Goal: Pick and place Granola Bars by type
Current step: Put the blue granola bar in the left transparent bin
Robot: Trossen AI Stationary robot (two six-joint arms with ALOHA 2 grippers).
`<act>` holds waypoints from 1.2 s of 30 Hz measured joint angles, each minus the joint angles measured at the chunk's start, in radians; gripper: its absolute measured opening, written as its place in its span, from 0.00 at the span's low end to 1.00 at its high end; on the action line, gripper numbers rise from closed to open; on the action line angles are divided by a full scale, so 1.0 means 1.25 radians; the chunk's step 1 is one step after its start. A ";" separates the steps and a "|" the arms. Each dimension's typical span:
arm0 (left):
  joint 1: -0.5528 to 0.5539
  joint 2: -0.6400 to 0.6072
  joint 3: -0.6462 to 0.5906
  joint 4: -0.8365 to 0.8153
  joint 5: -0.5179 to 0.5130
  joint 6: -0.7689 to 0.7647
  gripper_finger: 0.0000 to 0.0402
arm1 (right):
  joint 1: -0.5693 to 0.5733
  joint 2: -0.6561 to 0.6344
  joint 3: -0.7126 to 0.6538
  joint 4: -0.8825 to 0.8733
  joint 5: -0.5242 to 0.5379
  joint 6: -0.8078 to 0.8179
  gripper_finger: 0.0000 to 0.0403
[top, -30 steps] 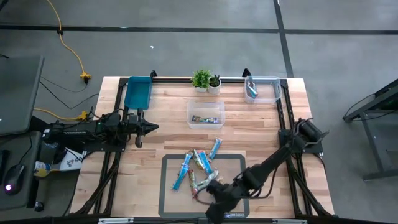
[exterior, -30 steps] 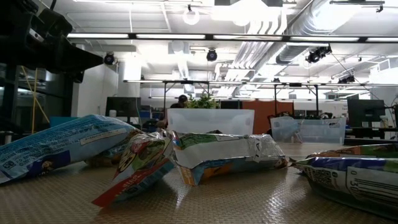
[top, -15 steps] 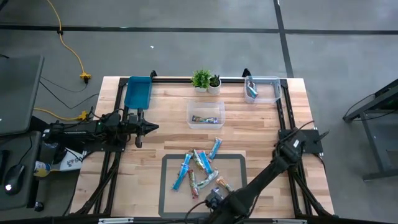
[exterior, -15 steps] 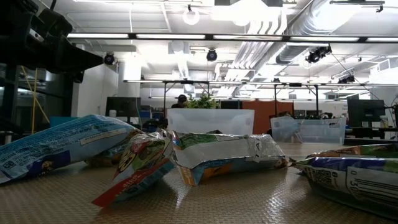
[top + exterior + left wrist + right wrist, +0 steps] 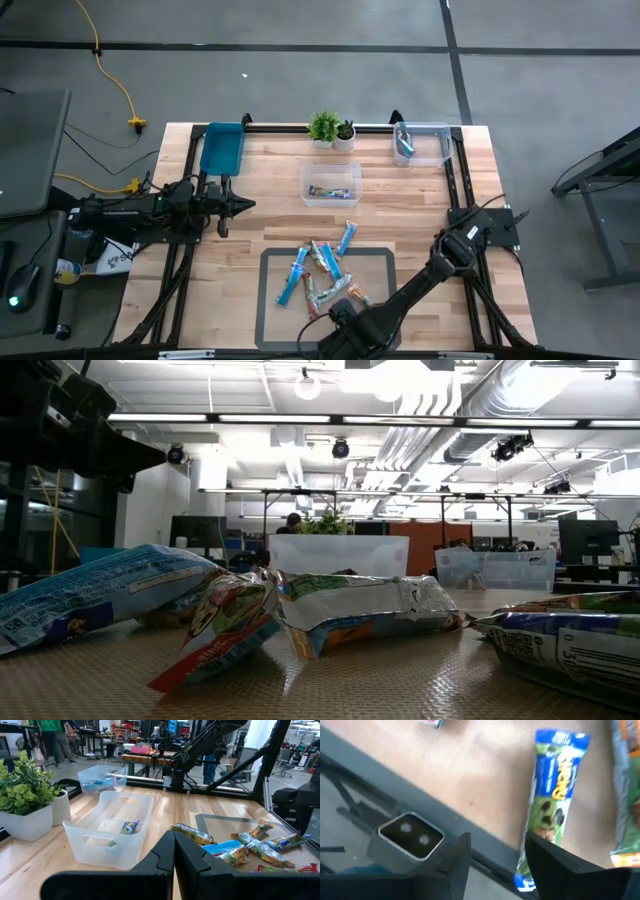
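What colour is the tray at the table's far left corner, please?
The tray is teal blue, clearest in the high view.

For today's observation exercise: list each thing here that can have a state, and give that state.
Left gripper: shut, empty, waiting left of the bins.
Right gripper: open, empty, over the mat's near edge.
Middle clear bin: holds one bar.
Back-right clear bin: holds blue bars.
Blue bin: looks empty.
Granola bars: heaped unsorted on the mat.
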 joint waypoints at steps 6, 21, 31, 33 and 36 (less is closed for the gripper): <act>0.000 0.000 0.000 0.000 0.000 0.000 0.00 | -0.019 0.000 0.000 -0.062 0.000 -0.016 0.50; 0.000 0.000 0.000 0.000 0.000 0.000 0.00 | -0.050 0.000 -0.083 -0.044 -0.053 -0.080 0.53; 0.000 0.000 0.000 0.000 0.000 0.000 0.00 | -0.049 -0.006 -0.146 0.070 -0.056 -0.069 0.52; 0.000 0.000 0.000 0.000 0.000 0.000 0.00 | -0.050 -0.008 -0.162 0.085 -0.065 -0.062 0.52; 0.000 0.000 0.000 0.000 0.000 0.000 0.00 | -0.050 -0.010 -0.179 0.099 -0.082 -0.062 0.52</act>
